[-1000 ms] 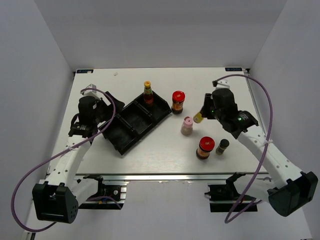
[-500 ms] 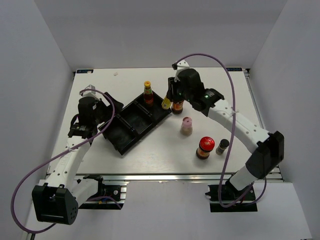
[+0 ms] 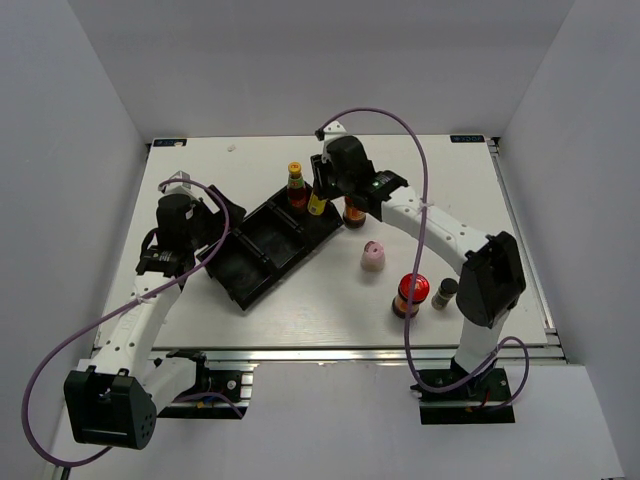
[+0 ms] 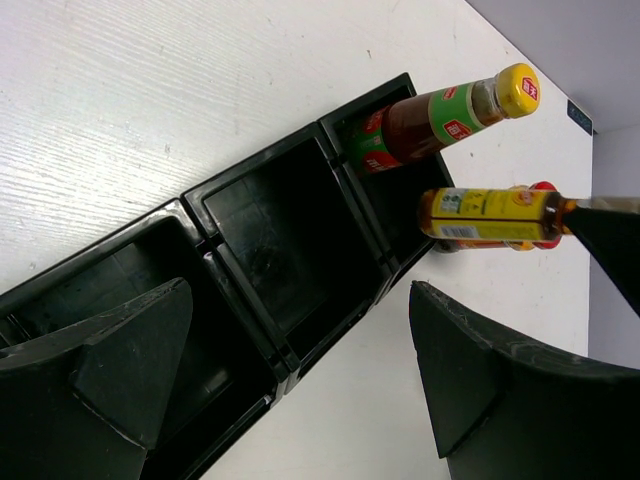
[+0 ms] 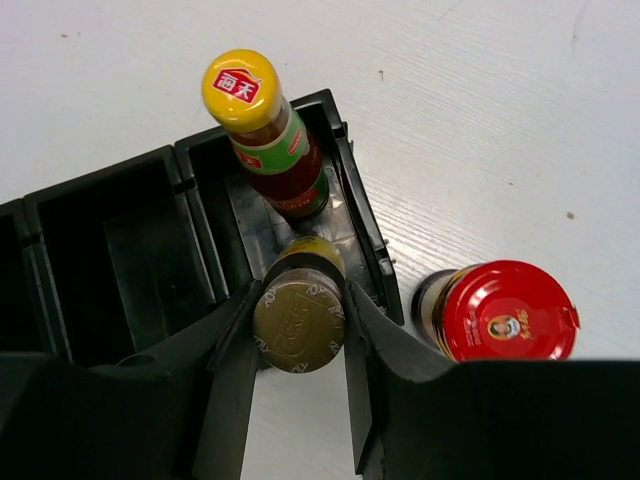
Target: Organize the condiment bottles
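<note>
My R gripper (image 5: pixel 298 335) is clamped on the small yellow bottle (image 5: pixel 298 318), held upright w/ its cap up btw my fingers. The bottle hangs over the end compartment of the black tray (image 3: pixel 255 268), just beside the tall yellow-capped sauce bottle (image 5: pixel 262 125) standing in that same compartment. I can't tell if its base touches the floor. One red-lidded jar (image 5: pixel 505 310) stands on the table (image 3: pixel 300 310) just outside the tray wall. My L gripper (image 4: pixel 298 300) is spread wide at the tray's left end, by its back edge. Further out, the second red-lidded jar (image 3: pixel 410 292) and small dark shaker (image 3: pixel 444 292) sit side by side. The pink-capped bottle (image 3: pixel 371 257) is near them, possibly tipped.
</note>
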